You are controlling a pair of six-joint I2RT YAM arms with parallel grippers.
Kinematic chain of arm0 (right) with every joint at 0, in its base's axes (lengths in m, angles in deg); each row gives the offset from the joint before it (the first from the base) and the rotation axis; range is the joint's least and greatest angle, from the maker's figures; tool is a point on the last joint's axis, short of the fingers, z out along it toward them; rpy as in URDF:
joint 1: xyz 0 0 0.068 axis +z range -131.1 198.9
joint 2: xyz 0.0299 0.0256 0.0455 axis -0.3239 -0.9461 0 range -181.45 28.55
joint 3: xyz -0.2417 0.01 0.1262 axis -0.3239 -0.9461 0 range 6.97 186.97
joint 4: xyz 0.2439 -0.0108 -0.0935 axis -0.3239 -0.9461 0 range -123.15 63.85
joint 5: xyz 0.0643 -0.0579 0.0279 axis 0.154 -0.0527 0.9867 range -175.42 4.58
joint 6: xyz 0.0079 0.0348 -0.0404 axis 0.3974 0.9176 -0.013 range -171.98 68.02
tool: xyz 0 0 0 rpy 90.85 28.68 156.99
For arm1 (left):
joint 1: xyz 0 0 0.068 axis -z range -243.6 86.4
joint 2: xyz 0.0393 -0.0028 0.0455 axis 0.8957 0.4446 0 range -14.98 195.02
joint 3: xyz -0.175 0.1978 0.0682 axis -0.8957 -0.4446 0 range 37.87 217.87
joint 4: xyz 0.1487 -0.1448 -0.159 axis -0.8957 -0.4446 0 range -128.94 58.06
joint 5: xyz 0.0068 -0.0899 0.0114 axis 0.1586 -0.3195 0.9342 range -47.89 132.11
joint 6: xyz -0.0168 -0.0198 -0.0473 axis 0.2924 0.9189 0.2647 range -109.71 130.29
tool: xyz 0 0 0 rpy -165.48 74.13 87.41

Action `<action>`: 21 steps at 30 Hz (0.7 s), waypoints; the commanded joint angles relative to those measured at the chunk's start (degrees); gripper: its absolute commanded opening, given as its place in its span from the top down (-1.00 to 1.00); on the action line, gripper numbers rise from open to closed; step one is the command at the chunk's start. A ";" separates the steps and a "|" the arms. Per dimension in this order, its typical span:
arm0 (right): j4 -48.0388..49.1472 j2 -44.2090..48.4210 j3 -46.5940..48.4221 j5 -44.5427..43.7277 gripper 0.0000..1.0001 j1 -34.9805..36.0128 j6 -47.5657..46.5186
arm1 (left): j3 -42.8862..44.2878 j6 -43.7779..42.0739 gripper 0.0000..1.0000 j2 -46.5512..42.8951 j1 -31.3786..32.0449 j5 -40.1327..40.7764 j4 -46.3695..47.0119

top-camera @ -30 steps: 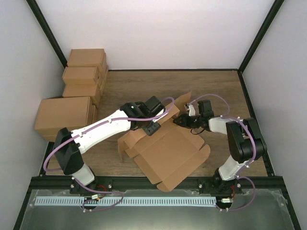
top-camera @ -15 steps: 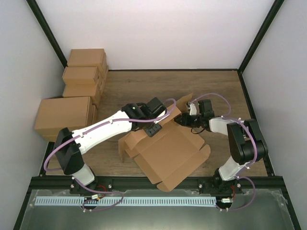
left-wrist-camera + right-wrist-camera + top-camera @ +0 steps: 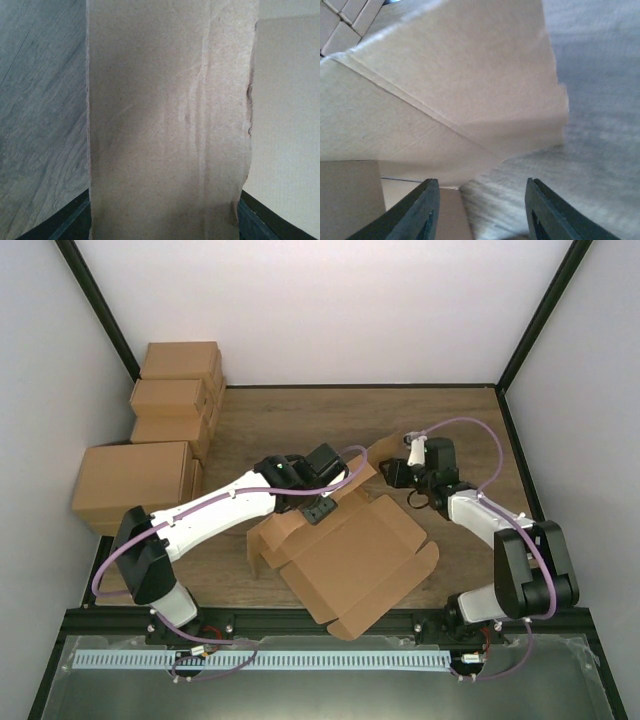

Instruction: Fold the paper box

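Wooden tabletop (image 3: 300, 420): left claw (image 3: 320, 508) clamps a flap of the paper box (image 3: 350, 560), apparently steadying it; right claw (image 3: 392, 474), jaws apart, holds nothing.

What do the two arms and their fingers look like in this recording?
Both the left arm and right arm have white links, bulky black joints and looping purple cables. The right wrist view shows dark, tapered fingers.
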 commanded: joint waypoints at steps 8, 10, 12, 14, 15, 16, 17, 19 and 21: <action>3.05 -1.84 4.99 10.16 -0.36 -7.56 -29.80 | -1.42 -0.05 -0.16 3.23 0.19 -2.52 -2.35; -3.81 -5.55 10.47 12.06 -0.34 -8.78 -36.38 | -1.33 -0.13 -0.16 3.38 0.22 -2.84 -2.26; -9.89 -8.92 14.60 13.12 -0.31 -8.98 -44.22 | -1.13 -0.14 -0.16 3.56 0.17 -3.03 -2.30; -15.40 -11.13 16.88 16.04 -0.30 -8.97 -53.91 | -1.12 -0.35 -0.15 3.59 0.21 -3.49 -2.47; -16.17 -11.63 17.25 16.75 -0.30 -8.98 -56.65 | -1.09 -0.54 -0.15 3.46 0.23 -3.90 -2.48; -15.54 -12.02 17.28 16.50 -0.30 -8.98 -57.66 | -1.13 -0.57 -0.15 3.37 0.25 -4.19 -2.48; -15.24 -12.46 17.60 16.24 -0.31 -8.97 -58.93 | -1.11 -0.60 -0.16 3.37 0.23 -4.32 -2.49; -16.85 -13.85 19.52 17.30 -0.31 -9.02 -60.90 | -1.33 -0.54 -0.15 3.30 0.25 -4.43 -2.48; -18.63 -14.76 21.13 20.15 -0.31 -9.00 -62.75 | -1.40 -0.47 -0.15 3.56 0.19 -3.99 -2.67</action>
